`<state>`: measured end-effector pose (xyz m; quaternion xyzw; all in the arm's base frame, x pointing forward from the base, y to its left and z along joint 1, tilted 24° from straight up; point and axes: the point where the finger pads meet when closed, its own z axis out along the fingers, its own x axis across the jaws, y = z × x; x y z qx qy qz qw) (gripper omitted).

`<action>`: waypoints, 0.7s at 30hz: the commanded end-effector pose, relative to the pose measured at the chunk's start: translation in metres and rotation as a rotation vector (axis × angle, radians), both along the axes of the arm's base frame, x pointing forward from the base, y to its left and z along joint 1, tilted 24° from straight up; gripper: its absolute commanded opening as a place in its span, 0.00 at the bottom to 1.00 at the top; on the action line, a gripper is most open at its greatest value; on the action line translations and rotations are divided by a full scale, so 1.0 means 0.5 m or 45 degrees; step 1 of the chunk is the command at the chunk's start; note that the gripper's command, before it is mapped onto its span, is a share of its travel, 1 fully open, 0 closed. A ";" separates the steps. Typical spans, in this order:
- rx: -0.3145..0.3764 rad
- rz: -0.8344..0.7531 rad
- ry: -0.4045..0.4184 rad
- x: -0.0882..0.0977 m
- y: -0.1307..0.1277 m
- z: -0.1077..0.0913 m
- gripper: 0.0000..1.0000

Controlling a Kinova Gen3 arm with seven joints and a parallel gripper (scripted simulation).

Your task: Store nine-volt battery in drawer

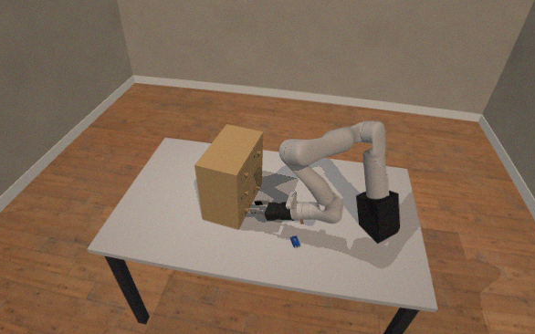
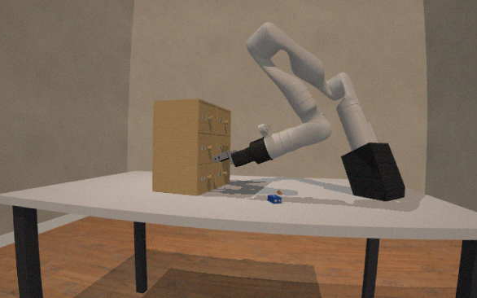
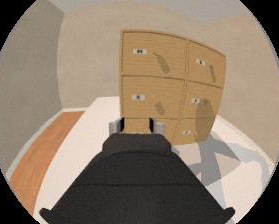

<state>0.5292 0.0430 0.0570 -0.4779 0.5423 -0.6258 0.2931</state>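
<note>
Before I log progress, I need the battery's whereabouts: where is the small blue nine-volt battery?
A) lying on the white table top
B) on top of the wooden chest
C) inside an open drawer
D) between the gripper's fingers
A: the small blue nine-volt battery lies on the white table top, apart from the open, empty gripper at the wooden chest.

A white table (image 1: 162,219) on dark legs is seen standing on a wooden floor (image 1: 62,292). Carried directly on its top are a tan chest of drawers (image 1: 226,178) toward the left of the middle, the black base block (image 1: 378,214) of the arm toward the right, a small blue battery (image 1: 295,241) near the front edge between them, and a small orange object (image 2: 279,191) just behind the battery. The chest is seen upright, and shadows are cast on the top between the chest and the block.
</note>
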 end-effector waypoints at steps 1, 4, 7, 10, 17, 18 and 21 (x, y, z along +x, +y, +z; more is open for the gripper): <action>0.007 -0.001 0.003 0.000 0.003 0.006 1.00; 0.013 -0.005 0.015 -0.001 0.004 0.007 1.00; 0.019 -0.010 0.031 -0.003 0.005 0.009 1.00; 0.026 -0.016 0.049 -0.005 0.007 0.011 1.00; 0.042 -0.027 0.085 -0.010 0.010 0.014 1.00; 0.045 -0.029 0.093 -0.011 0.010 0.015 1.00; 0.056 -0.038 0.119 -0.014 0.012 0.018 1.00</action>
